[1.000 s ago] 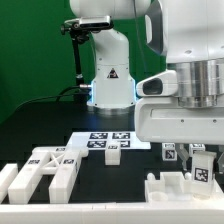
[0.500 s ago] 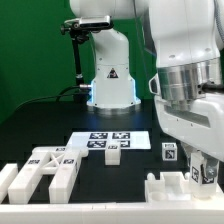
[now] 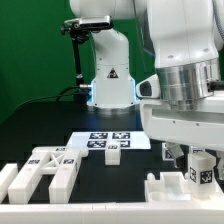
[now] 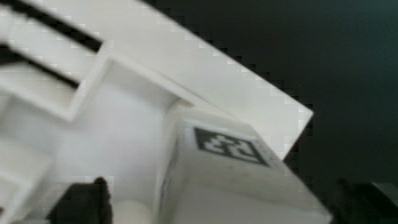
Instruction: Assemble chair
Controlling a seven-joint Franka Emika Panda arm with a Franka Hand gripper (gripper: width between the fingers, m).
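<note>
The chair is in loose white tagged pieces. A small upright block (image 3: 203, 171) stands at the exterior view's right on a larger white piece (image 3: 168, 189). My gripper (image 3: 203, 158) hangs directly over that block, its fingers on either side of the top. In the wrist view the same block (image 4: 228, 150), with its tag, lies between the dark fingertips (image 4: 82, 200), with a gap at each side, so the gripper (image 4: 222, 205) is open. More chair pieces (image 3: 48, 166) lie together at the exterior view's left, and a small block (image 3: 113, 152) lies mid-table.
The marker board (image 3: 92, 134) lies flat behind the small block. The robot's base (image 3: 110, 82) stands at the back. Another tagged block (image 3: 169, 153) sits left of my gripper. A low white rail (image 3: 100, 207) runs along the front edge.
The jaws have spread apart from the upright block, which stays standing at the right. The wrist has turned about its own axis over it.
</note>
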